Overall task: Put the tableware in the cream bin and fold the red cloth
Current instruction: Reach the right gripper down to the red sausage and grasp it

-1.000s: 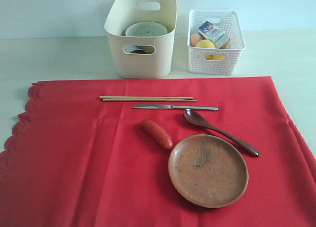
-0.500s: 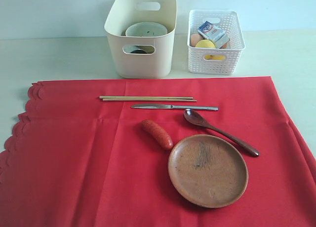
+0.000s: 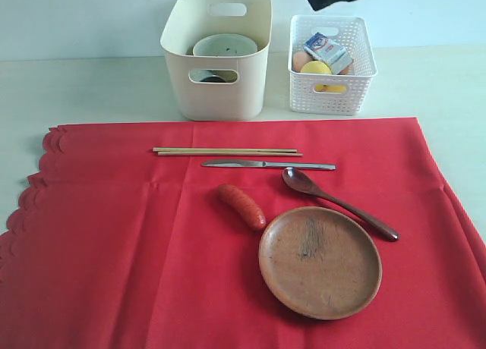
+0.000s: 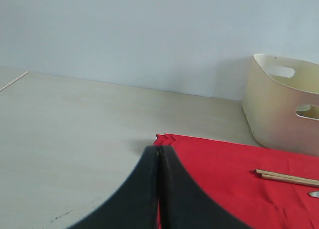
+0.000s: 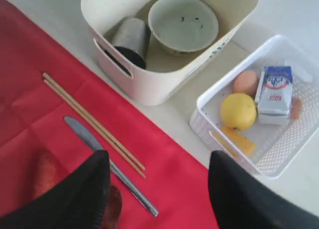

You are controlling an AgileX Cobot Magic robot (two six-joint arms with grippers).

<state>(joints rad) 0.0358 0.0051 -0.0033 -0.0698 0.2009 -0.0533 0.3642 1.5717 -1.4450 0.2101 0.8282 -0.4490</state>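
Exterior view showed the pale speckled bowl (image 3: pixel 225 44) and steel cup (image 5: pixel 130 37) already in the cream bin (image 3: pixel 216 99). The chopsticks (image 3: pixel 226 151), knife (image 3: pixel 266 165), spoon (image 3: pixel 338 202) and wooden plate (image 3: pixel 320 262) lay on the red cloth (image 3: pixel 114 250), which was spread flat and unfolded. The right gripper (image 5: pixel 159 186) hung above, jaws wide and empty; the left gripper (image 4: pixel 159 189) was closed on nothing.

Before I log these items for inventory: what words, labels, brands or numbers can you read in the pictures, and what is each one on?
No text can be read.
Carton in the white basket: a blue and white printed label with a small red mark, too blurred to read in either the exterior or the right wrist view.
Nothing else in view shows any print, number or sign.
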